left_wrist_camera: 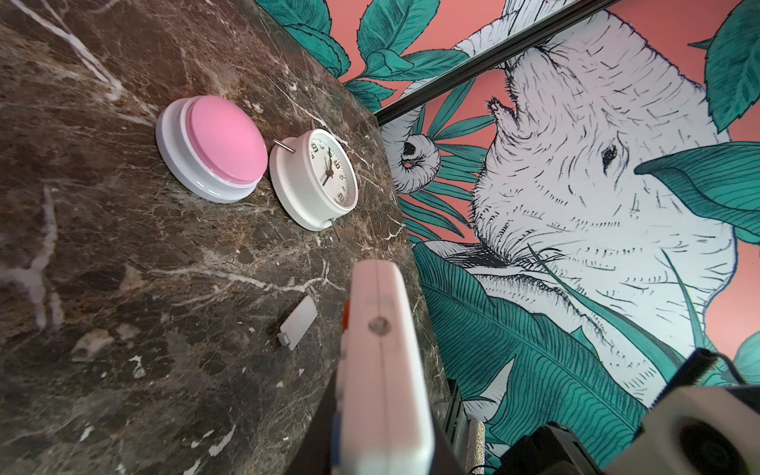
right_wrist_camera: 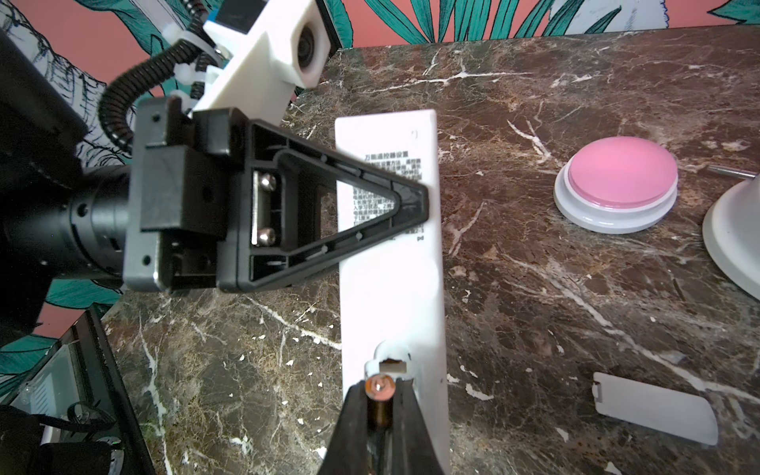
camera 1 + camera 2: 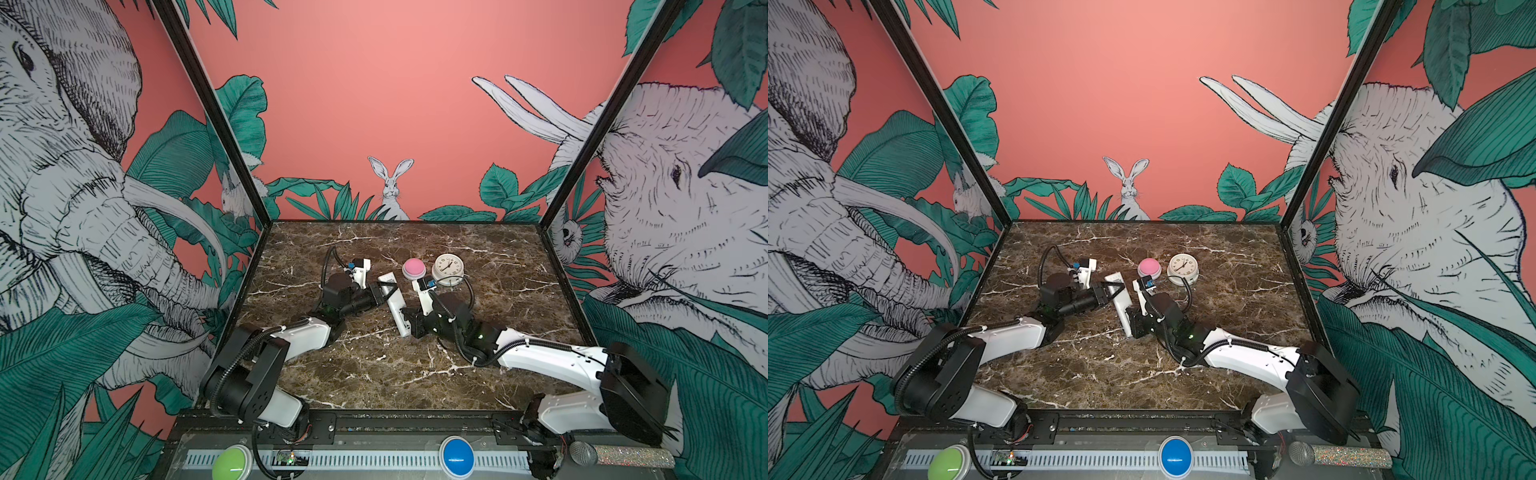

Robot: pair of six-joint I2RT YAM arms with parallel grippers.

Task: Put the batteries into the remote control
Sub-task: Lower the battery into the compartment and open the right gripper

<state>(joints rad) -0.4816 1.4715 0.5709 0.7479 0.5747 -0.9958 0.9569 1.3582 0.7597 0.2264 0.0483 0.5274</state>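
Left tool (image 2: 411, 201) is clenched across the remote control (image 2: 390, 288) towards its far end, printed back facing up. The remote is held well above the worktop (image 2: 575, 103). Right tool (image 3: 407, 321) is clamped on one battery (image 2: 379, 388), the cell's end right at the open recess at the remote's end. The battery cover (image 2: 654, 405) lies apart on the worktop. No second cell seen.

Risks, my judgement:
- Pushing at the end, away from the left grip, could lever the remote round in the jaws.
- A tilted cell could catch the recess edge and pop free.
- Polarity is unreadable here, so the cell may go in reversed.
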